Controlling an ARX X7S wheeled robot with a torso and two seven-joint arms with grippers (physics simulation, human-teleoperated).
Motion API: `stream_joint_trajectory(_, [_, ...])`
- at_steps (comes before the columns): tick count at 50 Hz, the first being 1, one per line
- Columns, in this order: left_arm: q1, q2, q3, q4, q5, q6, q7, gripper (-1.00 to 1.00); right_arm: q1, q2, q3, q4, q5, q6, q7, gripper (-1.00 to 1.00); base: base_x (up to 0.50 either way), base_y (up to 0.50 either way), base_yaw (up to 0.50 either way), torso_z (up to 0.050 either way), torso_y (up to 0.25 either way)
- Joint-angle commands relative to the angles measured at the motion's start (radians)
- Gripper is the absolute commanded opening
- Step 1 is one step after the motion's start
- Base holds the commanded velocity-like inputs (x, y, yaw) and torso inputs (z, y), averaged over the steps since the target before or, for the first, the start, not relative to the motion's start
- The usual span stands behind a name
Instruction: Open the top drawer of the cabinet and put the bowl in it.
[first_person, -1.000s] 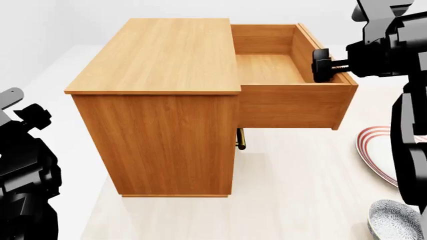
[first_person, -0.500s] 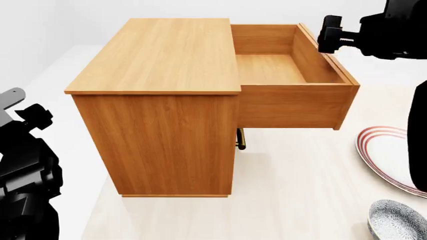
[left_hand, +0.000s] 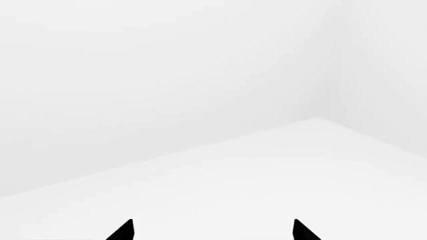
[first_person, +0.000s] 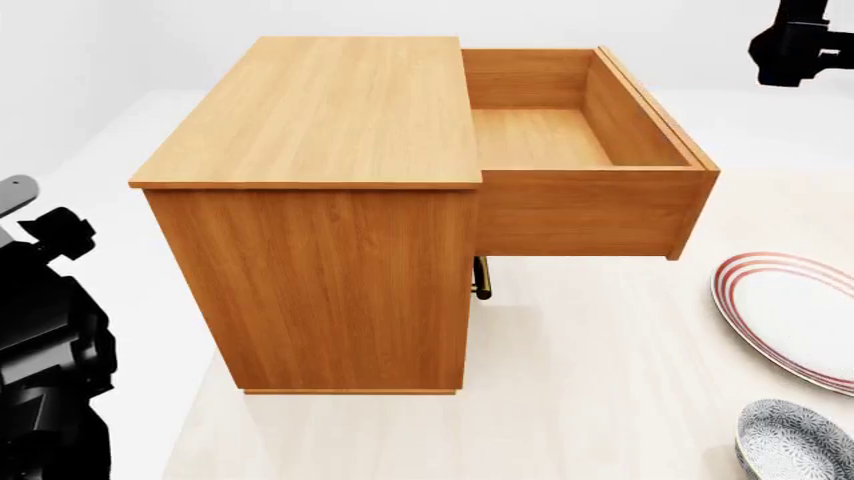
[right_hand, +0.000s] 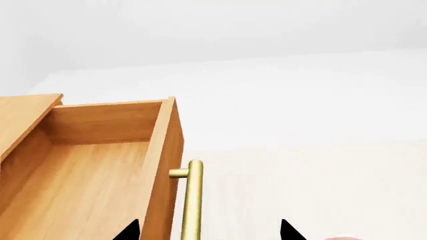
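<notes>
The cabinet (first_person: 314, 200) stands on the pale bench (first_person: 587, 370), towards its far left part, with its front turned to the right in the head view. The top drawer (first_person: 587, 170) is pulled well out from the cabinet front and its wooden inside is bare. In the right wrist view the drawer's brass handle (right_hand: 192, 200) runs along the outside of the drawer front. Below the drawer, a bit of a lower handle (first_person: 482, 278) shows at the cabinet front. The bowl (first_person: 794, 440) sits on the bench at the near right corner, cut off by the picture's edge, well apart from the drawer. Just beyond it, near the right edge of the bench, lies a plate (first_person: 781, 310) with red rings, close to the bowl; whether they touch cannot be told. The right hand (right_hand: 210, 231) is spread open and grips nothing: its two dark fingertips (right_hand: 127, 232) stand apart in the wrist view, one on each side of the handle but above and clear of it. In the head view the right arm (first_person: 801, 45) shows only at the far right corner, high over the bench. The left hand (left_hand: 212, 231) is likewise open and empty, its tips apart over plain white ground, and the left arm (first_person: 47, 350) sits by the near left corner.
</notes>
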Motion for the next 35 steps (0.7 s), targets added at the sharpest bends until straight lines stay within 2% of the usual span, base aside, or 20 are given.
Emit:
stream_joint_trajectory(1, [-0.004, -0.007, -0.003, 0.0, 0.0, 0.0, -0.001, 1.0, 0.0, 0.371, -0.235, -0.235, 0.774, 0.101, 0.424, 1.0, 0.0, 0.0, 0.0, 0.0, 0.0])
stream_joint_trajectory(6, [-0.009, -0.009, -0.003, 0.0, 0.002, -0.002, -0.004, 1.0, 0.032, 0.5, -0.46, -0.315, 0.788, 0.096, 0.358, 1.0, 0.0, 0.0, 0.0, 0.0, 0.0])
stream_joint_trajectory(15, [-0.014, -0.008, 0.0, 0.0, 0.004, -0.004, -0.006, 1.0, -0.002, 0.635, -0.721, -0.468, 0.704, 0.076, 0.186, 1.0, 0.0, 0.0, 0.0, 0.0, 0.0])
stream_joint_trajectory(29, [-0.01, -0.004, -0.001, 0.0, 0.003, -0.004, -0.008, 1.0, -0.152, 0.785, -0.818, -0.579, 0.774, -0.012, 0.141, 1.0, 0.0, 0.0, 0.0, 0.0, 0.0])
stream_joint_trajectory(35, [-0.011, -0.004, -0.002, 0.0, 0.003, -0.004, -0.007, 1.0, -0.192, 0.815, -0.85, -0.609, 0.773, -0.036, 0.127, 1.0, 0.0, 0.0, 0.0, 0.0, 0.0])
